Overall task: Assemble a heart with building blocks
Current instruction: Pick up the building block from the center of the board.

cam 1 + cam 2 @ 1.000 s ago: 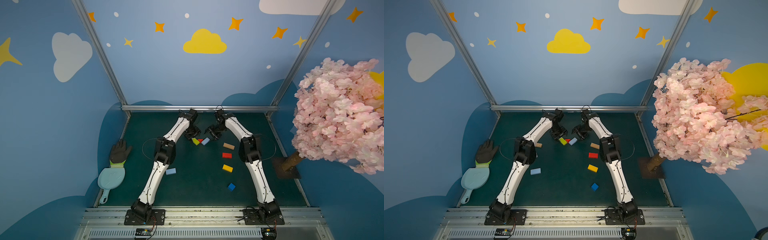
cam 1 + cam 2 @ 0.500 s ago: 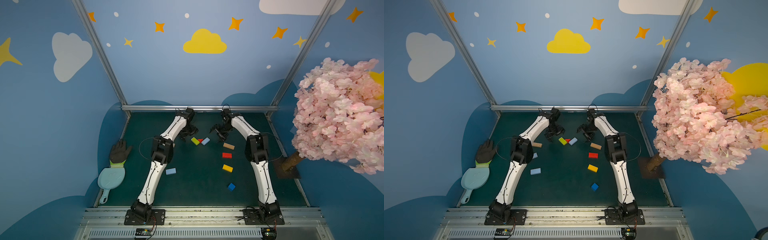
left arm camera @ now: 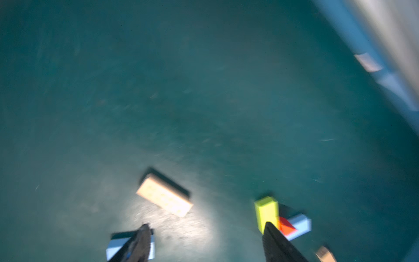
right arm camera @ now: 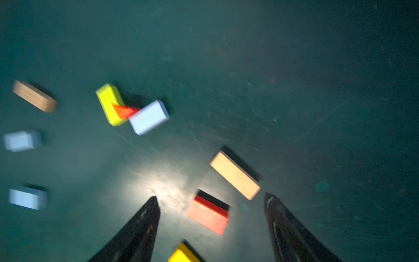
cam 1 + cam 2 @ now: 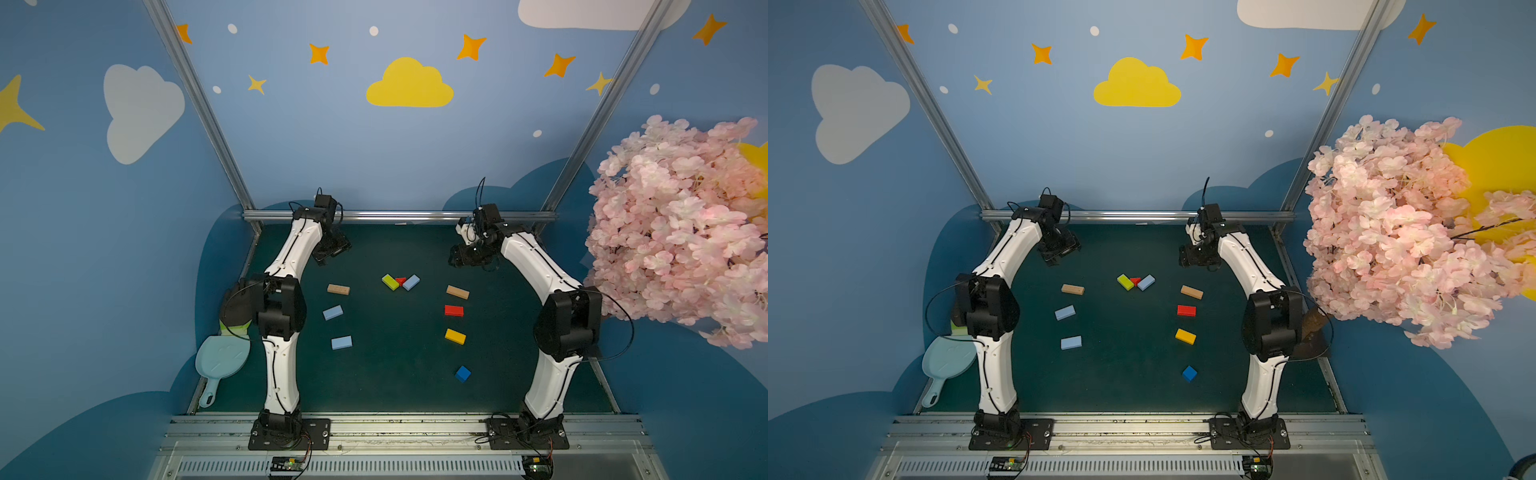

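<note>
Heart (image 5: 1136, 282) top only: lime green block (image 5: 390, 281), red wedge (image 5: 400, 281), light blue block (image 5: 411, 282) touching, mid-frame. Left gripper (image 3: 206, 225), right gripper (image 4: 212, 197): jaws apart, empty.

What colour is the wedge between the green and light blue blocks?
Red wedge; clearest in the right wrist view.

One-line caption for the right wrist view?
Right gripper open over the green mat, red block framed between its fingers, tan block nearby.

The tabletop (image 5: 395, 395) is dark green; the wedge (image 5: 400, 280) is red, the cube (image 5: 462, 373) dark blue, the tree (image 5: 673, 232) pink.
</note>
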You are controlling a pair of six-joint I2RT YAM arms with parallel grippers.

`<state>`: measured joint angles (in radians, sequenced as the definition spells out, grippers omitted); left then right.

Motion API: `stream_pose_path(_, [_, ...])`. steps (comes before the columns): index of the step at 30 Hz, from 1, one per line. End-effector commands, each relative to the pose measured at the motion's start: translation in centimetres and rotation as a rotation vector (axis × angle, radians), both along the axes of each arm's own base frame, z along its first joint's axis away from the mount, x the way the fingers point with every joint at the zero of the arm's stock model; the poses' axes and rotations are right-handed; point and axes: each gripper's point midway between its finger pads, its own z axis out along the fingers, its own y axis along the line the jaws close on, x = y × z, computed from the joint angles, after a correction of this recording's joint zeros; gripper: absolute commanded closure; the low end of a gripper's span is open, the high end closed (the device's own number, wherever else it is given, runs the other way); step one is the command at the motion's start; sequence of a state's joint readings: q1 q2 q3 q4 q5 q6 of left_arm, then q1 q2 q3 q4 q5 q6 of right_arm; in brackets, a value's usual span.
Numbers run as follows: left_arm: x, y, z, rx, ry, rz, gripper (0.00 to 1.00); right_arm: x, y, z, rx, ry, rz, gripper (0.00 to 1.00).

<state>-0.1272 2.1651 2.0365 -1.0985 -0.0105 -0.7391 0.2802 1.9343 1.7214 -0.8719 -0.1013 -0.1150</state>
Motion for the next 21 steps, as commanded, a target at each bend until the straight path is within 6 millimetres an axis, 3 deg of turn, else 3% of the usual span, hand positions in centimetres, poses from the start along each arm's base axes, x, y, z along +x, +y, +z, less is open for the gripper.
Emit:
stream_pose_path(1, [-2.2,-1.5,-2.8,-0.024,0.096,0.087,0.24,-0.8,-3.8,-4.4,-0.257,0.008,0.270,0.28])
stream_pose_path(9, [-2.9,-1.8,-6.1,-0.064,0.199,0.214,0.27,-1.8,-3.2,-7.3,-0.238,0.082,0.415,0.36])
stream_pose_path(21, [-4.3,-1.5,-8.0,-0.046,0.275,0.288,0.28,-1.9,-1.6,-9.2,-0.209,0.119,0.457,0.38])
